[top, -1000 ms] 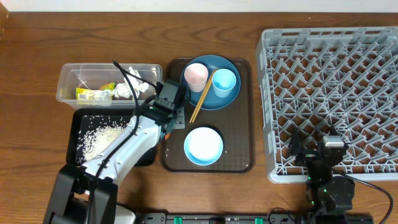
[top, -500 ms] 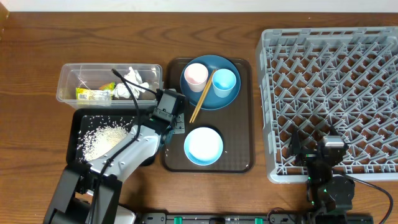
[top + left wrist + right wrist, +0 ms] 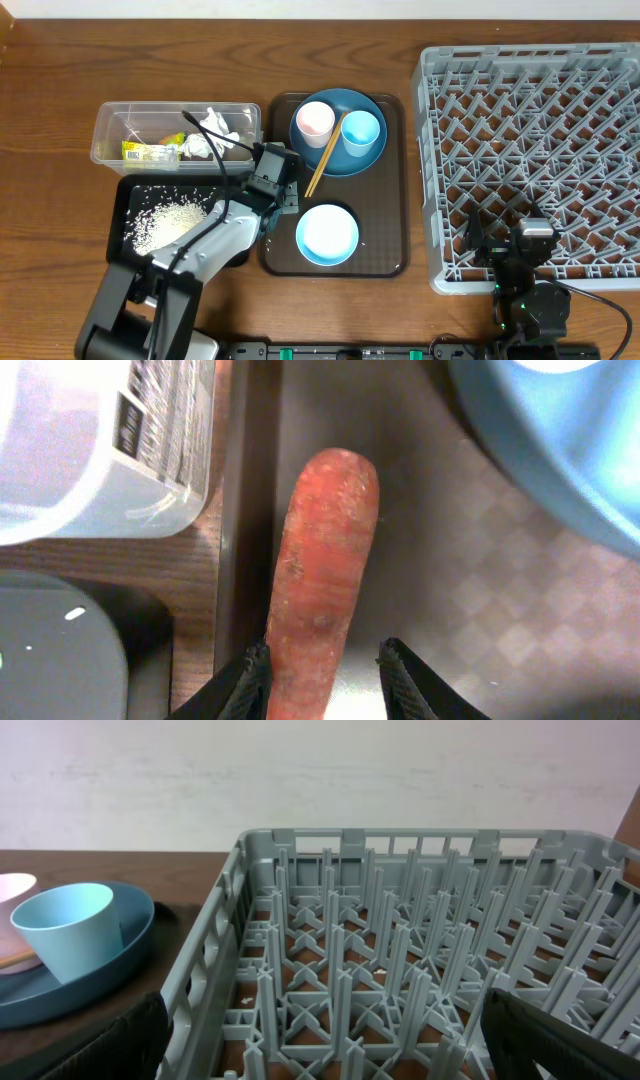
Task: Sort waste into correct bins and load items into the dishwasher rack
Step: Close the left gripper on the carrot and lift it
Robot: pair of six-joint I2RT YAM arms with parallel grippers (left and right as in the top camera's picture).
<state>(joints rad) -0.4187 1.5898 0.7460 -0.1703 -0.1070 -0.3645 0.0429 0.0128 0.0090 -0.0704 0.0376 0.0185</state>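
Note:
An orange carrot point(image 3: 325, 560) lies along the left rim of the brown serving tray point(image 3: 385, 250). My left gripper point(image 3: 324, 657) point(image 3: 283, 190) straddles the carrot's near end, open. The left finger point(image 3: 255, 670) touches the carrot and a gap shows beside the right finger. The clear container point(image 3: 110, 135) holds the yellow-green wrapper point(image 3: 150, 152) and white tissue point(image 3: 215, 135). Rice point(image 3: 165, 222) lies in the black tray point(image 3: 125, 195). My right gripper point(image 3: 330, 1040) point(image 3: 520, 235) hangs wide open, holding nothing, over the near edge of the grey rack point(image 3: 540, 150).
On the brown tray stands the dark blue plate point(image 3: 345, 165) carrying a pink cup point(image 3: 315, 122), a light blue cup point(image 3: 361, 132) and wooden chopsticks point(image 3: 325, 155). The light blue bowl point(image 3: 327, 235) sits nearer. The clear container's corner point(image 3: 100, 450) is just left of the carrot.
The left gripper has drawn back from beside the clear container toward the near side, along the brown tray's left rim. The right arm has not moved.

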